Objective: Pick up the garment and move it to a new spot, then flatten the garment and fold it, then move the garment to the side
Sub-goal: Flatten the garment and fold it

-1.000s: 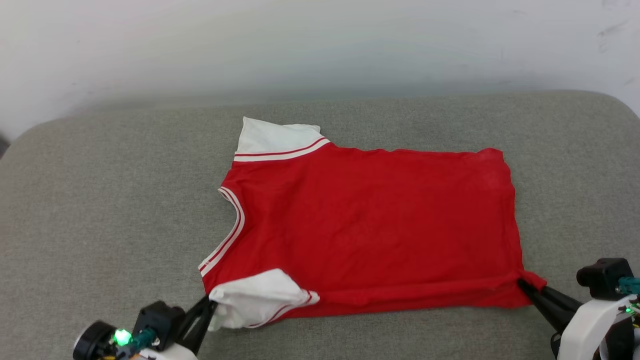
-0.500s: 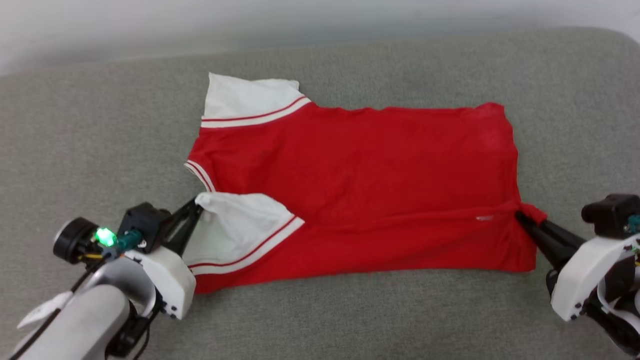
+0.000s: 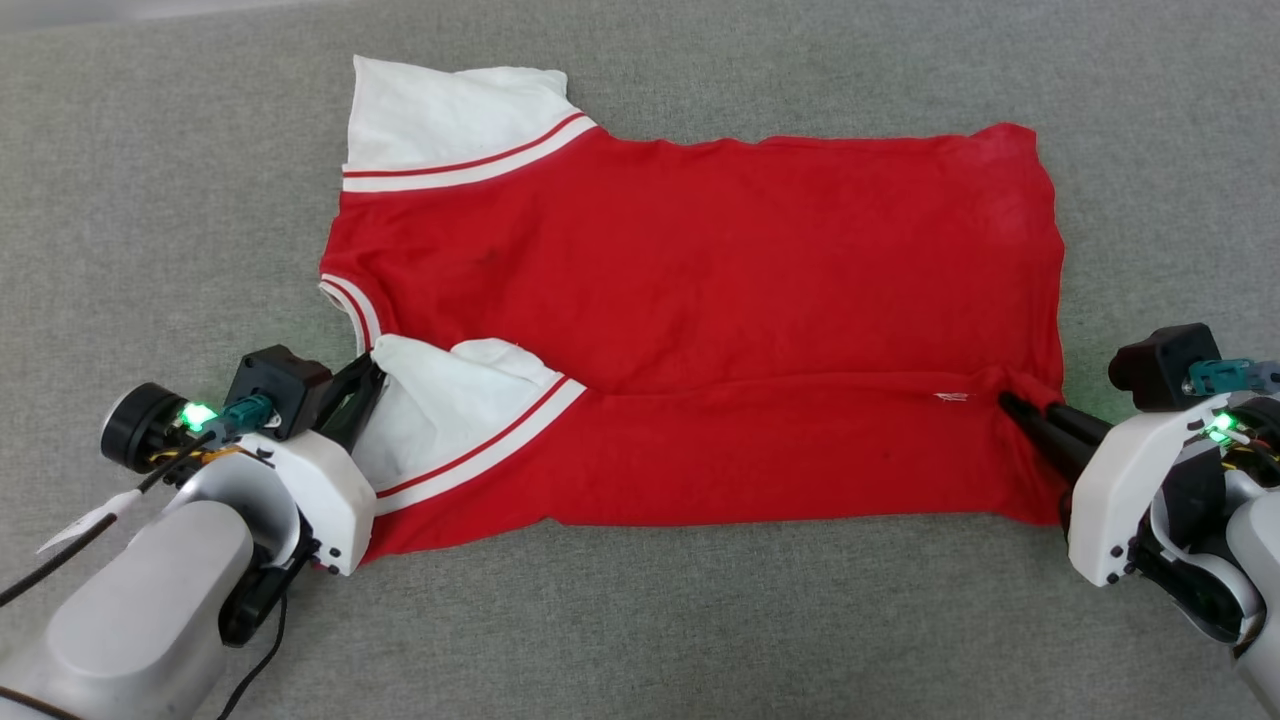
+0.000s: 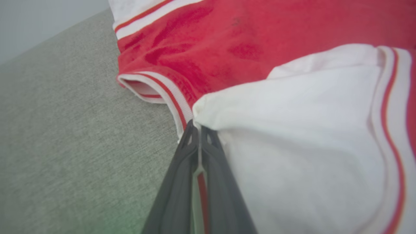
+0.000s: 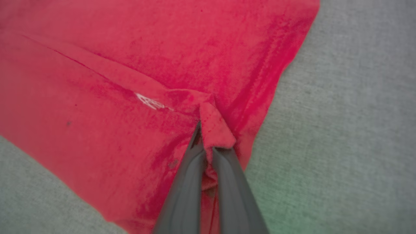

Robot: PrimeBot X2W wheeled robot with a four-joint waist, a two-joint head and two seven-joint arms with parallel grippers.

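The garment [image 3: 700,290], a red jersey with white sleeves, lies plain side up across the grey cushion, neck to the left. Its near long edge is turned over onto the body in a fold. My left gripper [image 3: 372,358] is shut on the near white sleeve [image 3: 440,400] by the neck trim; in the left wrist view the fingertips [image 4: 196,130] pinch white cloth [image 4: 292,136]. My right gripper [image 3: 1005,400] is shut on the hem corner at the right end of the fold. The right wrist view shows the red garment [image 5: 130,65] with a bunched red tab of it between my gripper's [image 5: 208,143] tips.
The grey fabric cushion [image 3: 150,250] stretches all around the jersey, with open surface to the left, right and near side. A pale wall strip shows at the top left corner. A small white label [image 3: 950,397] sits on the folded edge.
Both grippers have carried the near edge away from me, over the body, widening the fold. The head camera has tilted down, so the jersey sits higher in the picture and the wall is nearly gone.
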